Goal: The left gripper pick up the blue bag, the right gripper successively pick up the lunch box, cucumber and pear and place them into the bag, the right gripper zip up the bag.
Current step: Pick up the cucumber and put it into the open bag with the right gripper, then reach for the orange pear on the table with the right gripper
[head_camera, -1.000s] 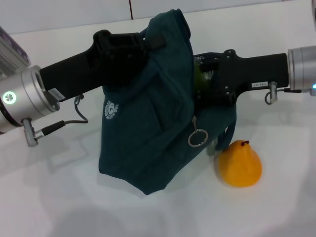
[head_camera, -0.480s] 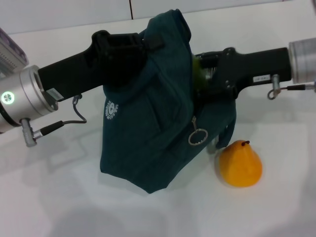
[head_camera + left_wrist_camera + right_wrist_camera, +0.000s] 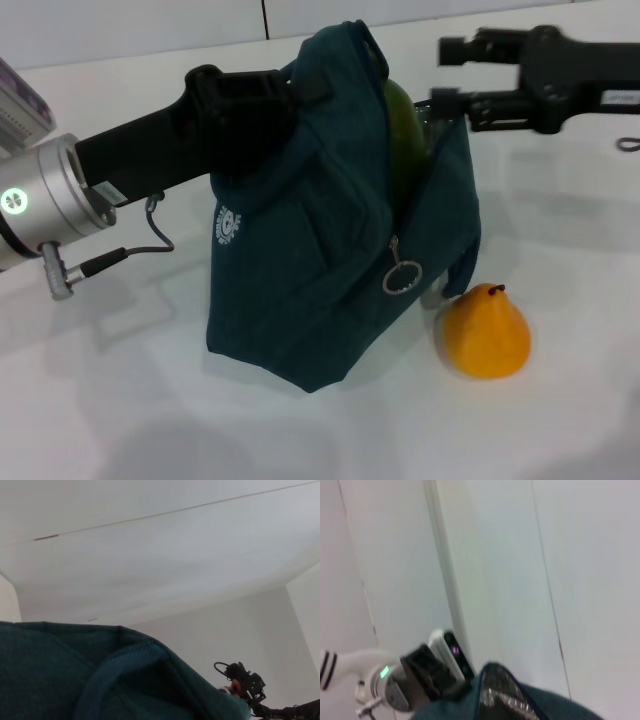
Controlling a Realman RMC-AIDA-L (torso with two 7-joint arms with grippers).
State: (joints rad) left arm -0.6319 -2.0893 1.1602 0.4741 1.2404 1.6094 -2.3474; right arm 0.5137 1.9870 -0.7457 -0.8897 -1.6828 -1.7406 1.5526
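bag (image 3: pixel 320 260) is held up by its top edge in the shut left claw (image 3: pixel 245 110) | cucumber (image 3: pixel 403 150) is seen poking from bag mouth | right claw (image 3: pixel 450 72) is open, empty, above bag | pear (image 3: pixel 484 332) beside bag on bench (image 3: pixel 120 400) | risk: cucumber blocking pear entry

A bare test-lab setting: plain white table (image 3: pixel 560 420), blank white wall panels (image 3: pixel 150 555) behind.

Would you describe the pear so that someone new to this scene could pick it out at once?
Start at the blue bag held upright by the left gripper in the middle of the white table. On the table at the bag's lower corner, on the robot's right, sits the pear. It is the only yellow-orange thing, cone-shaped with a small dark stem.
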